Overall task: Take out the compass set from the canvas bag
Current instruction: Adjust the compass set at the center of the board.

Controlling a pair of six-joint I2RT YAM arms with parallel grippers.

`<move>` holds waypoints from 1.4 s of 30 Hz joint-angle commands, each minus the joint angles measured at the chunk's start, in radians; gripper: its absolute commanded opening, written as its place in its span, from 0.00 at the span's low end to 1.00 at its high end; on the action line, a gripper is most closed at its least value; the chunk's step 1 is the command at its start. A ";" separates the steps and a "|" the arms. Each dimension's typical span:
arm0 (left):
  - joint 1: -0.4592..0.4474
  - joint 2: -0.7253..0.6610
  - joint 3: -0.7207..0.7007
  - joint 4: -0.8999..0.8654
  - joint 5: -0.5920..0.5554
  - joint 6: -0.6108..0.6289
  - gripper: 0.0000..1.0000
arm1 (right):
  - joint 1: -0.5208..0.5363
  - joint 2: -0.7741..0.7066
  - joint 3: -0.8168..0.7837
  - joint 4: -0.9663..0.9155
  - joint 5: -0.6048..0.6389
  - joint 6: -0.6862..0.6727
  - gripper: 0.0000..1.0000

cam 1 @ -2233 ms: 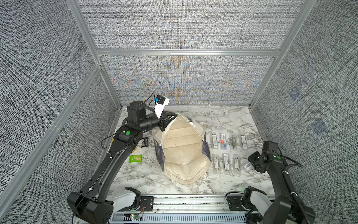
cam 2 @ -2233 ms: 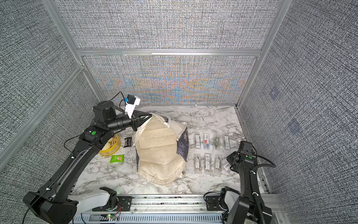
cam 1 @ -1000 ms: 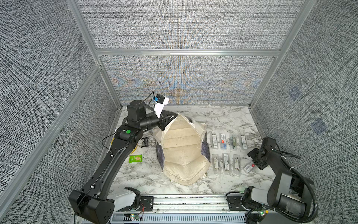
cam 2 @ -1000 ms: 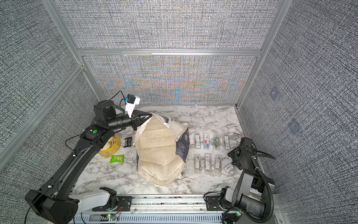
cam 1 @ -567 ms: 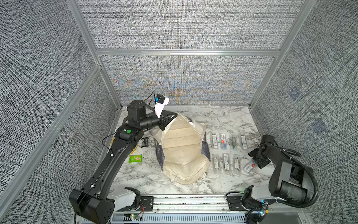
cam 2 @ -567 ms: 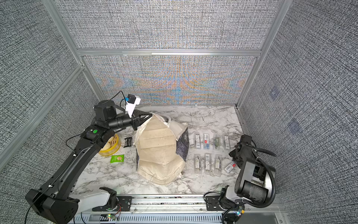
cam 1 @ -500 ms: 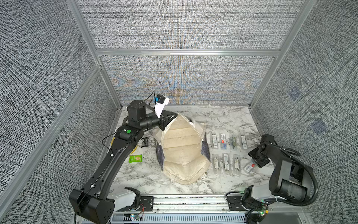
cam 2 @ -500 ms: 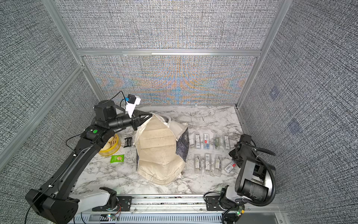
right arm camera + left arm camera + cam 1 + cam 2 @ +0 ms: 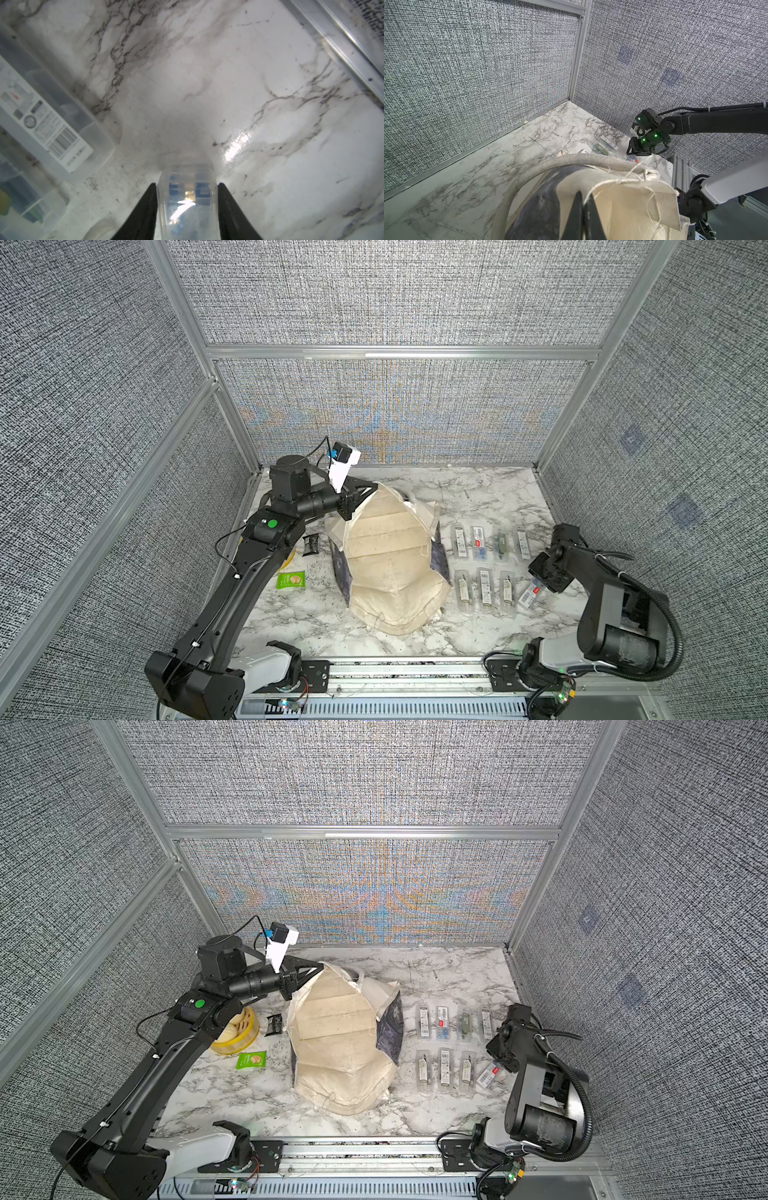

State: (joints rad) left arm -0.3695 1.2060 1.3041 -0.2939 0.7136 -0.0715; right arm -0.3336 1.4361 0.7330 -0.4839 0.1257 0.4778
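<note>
The cream canvas bag (image 9: 390, 564) with dark panels stands in the middle of the marble table in both top views. My left gripper (image 9: 372, 491) is shut on the bag's top rim (image 9: 623, 207) and holds it up. A compass set (image 9: 531, 593) in a clear case lies slanted at the front right of the table. My right gripper (image 9: 540, 585) sits low over one end of it. In the right wrist view both black fingers (image 9: 149, 199) press the sides of the clear case (image 9: 187, 197).
Several more clear cases (image 9: 480, 541) lie in two rows right of the bag. A green packet (image 9: 291, 580), a small black item (image 9: 311, 544) and a yellow basket lie left of it. The enclosure's right wall stands close behind my right arm.
My right gripper's jaws have come down over the slanted case, and the right arm has folded lower over it. The left arm and the bag have not moved.
</note>
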 commanded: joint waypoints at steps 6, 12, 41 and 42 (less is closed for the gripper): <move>0.009 0.010 0.003 0.067 0.027 -0.025 0.00 | 0.076 -0.005 -0.050 0.110 0.047 -0.142 0.43; 0.021 0.006 -0.002 0.082 0.038 -0.039 0.00 | 0.093 -0.025 -0.066 0.143 0.049 -0.190 0.44; 0.032 0.027 0.014 0.089 0.017 -0.070 0.00 | 0.507 -0.673 0.316 -0.237 -0.515 -0.160 0.58; 0.032 0.033 0.022 0.083 0.014 -0.074 0.00 | 0.589 -0.688 0.326 -0.248 -0.496 -0.170 0.58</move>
State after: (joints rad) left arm -0.3382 1.2297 1.3064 -0.2638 0.7349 -0.1284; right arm 0.1364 0.7841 1.0290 -0.6750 -0.2440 0.3187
